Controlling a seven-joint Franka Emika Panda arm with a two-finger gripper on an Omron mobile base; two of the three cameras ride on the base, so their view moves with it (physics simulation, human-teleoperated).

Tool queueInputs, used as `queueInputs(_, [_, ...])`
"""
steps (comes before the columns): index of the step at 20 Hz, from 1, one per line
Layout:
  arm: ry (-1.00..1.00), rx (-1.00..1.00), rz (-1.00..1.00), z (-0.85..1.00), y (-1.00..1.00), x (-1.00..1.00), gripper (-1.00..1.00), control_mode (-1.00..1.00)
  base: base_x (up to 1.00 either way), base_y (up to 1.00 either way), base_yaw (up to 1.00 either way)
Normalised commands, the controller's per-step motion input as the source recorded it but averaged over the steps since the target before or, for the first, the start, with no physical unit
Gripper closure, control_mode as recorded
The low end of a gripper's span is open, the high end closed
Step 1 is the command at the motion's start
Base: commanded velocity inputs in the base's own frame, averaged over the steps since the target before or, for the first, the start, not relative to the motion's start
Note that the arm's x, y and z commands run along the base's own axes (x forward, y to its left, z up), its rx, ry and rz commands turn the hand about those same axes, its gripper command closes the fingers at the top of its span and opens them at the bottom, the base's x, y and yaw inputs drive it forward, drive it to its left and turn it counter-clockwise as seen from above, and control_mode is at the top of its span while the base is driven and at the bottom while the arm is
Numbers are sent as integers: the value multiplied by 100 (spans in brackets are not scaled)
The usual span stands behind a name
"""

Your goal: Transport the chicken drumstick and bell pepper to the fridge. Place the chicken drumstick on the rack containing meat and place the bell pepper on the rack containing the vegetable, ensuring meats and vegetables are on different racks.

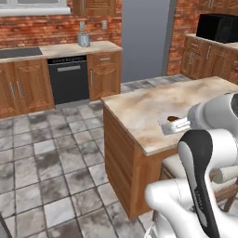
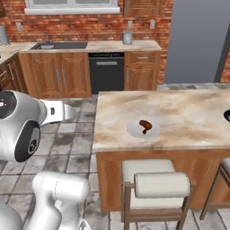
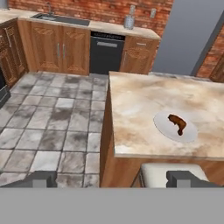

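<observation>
Where plate (image 3: 189, 132) sits, drumstick (image 3: 177, 123) inside.

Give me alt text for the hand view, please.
A brown chicken drumstick lies on a pale plate on the island counter, ahead of the open hand. Behind stand wooden cabinets and a plain grey doorway.

A marble-topped island (image 1: 153, 109) is standing in the middle of the tiled floor (image 1: 51, 158), and a pale plate (image 1: 171, 124) is lying near its front edge with the brown drumstick (image 1: 173, 119) resting on it, both partly hidden behind the white arm (image 1: 204, 153) that is rising from the lower right. Along the brick wall behind, wooden cabinets (image 1: 25, 83) are flanking a black dishwasher (image 1: 69, 80), a grey canister (image 1: 83, 39) is sitting on their counter, a plain grey doorway (image 1: 144, 39) is to the right, and a black microwave (image 1: 218, 27) is sitting on the far right counter.
</observation>
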Motion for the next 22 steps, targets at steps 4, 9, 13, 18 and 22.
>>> queueInputs(4, [0,0,0,0,0,0,-100,100,32,-4,-39])
queueInputs(9, [0,0,0,0,0,0,-100,100,36,-7,-58])
queueInputs(13, [0,0,0,0,0,0,-100,100,25,-36,-54])
queueInputs(18, [0,0,0,0,0,0,-100,100,15,-63,-41])
queueInputs(22, [0,0,0,0,0,0,-100,100,3,-83,-29])
